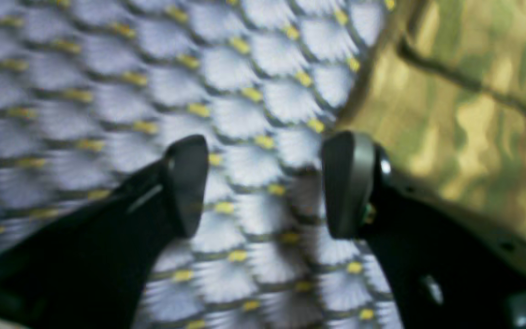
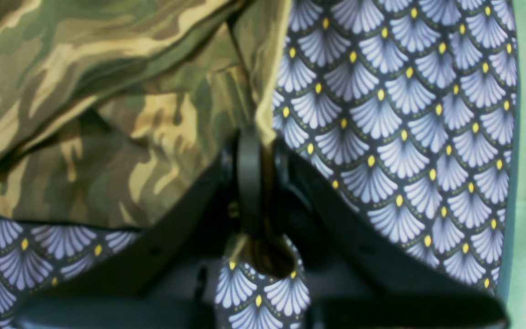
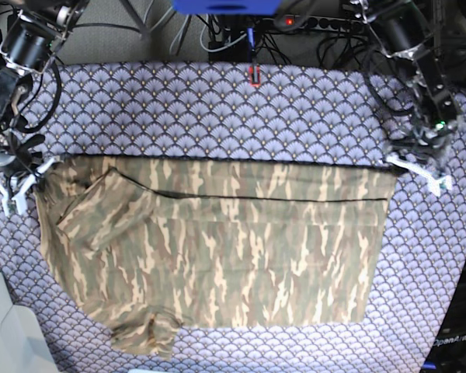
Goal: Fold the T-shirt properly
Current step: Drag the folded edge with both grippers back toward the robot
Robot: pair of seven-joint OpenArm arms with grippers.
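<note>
One shirt [image 3: 217, 249], printed in olive, brown and tan camouflage streaks, lay spread on the desk, which was covered by a purple fan-patterned cloth [image 3: 217, 109]. Its long axis ran across the base view from side to side. A straight folded edge formed its far side, and beneath that edge a dark seam line ran parallel to it. On the view's left a sleeve lay folded diagonally over the body, and a second bunched sleeve protruded at the near edge, lower left. The hem side formed a straight vertical edge on the view's right.

Right jaws [image 2: 256, 183] were closed on the shirt's far corner on the base view's left; in the right wrist view a strip of camouflage fabric ran down between them, with the rest of the shirt lying to their left over the cloth.

Left jaws [image 1: 265, 185] stood apart with only cloth between them; in the blurred left wrist view the shirt's edge lay just beside the right-hand finger [image 1: 347, 183], and contact could not be judged. In the base view they sat at the shirt's far corner on the right.
</note>
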